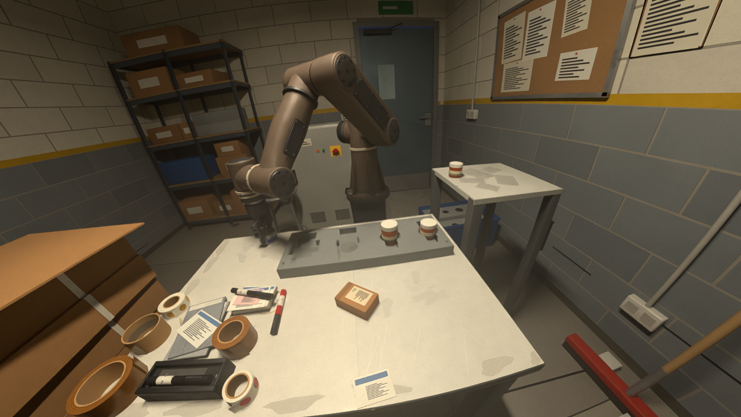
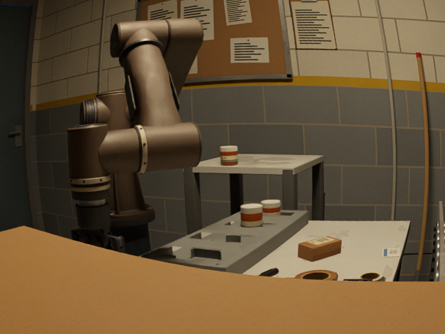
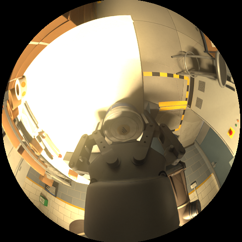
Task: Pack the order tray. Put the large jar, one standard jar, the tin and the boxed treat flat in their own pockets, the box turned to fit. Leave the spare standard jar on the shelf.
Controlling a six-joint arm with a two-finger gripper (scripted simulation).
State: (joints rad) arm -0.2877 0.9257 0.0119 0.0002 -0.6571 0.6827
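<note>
The round silver tin (image 3: 123, 127) sits on the table just off the left end of the grey order tray (image 1: 365, 246), and my gripper (image 1: 266, 237) is down over it, closed around the tin. Two red-banded jars stand in tray pockets at the right end, the large jar (image 1: 389, 230) beside a standard jar (image 1: 428, 227). The boxed treat (image 1: 356, 300) lies flat on the table in front of the tray. A spare jar (image 1: 456, 169) stands on the side shelf. The cardboard flap hides my fingers in the second side camera.
The table's left rear edge runs close behind my gripper. Tape rolls (image 1: 234, 336), markers (image 1: 278, 311) and papers crowd the table's near left corner. A big cardboard box (image 1: 57, 290) stands left of the table, and the side shelf (image 1: 495, 182) is to the right.
</note>
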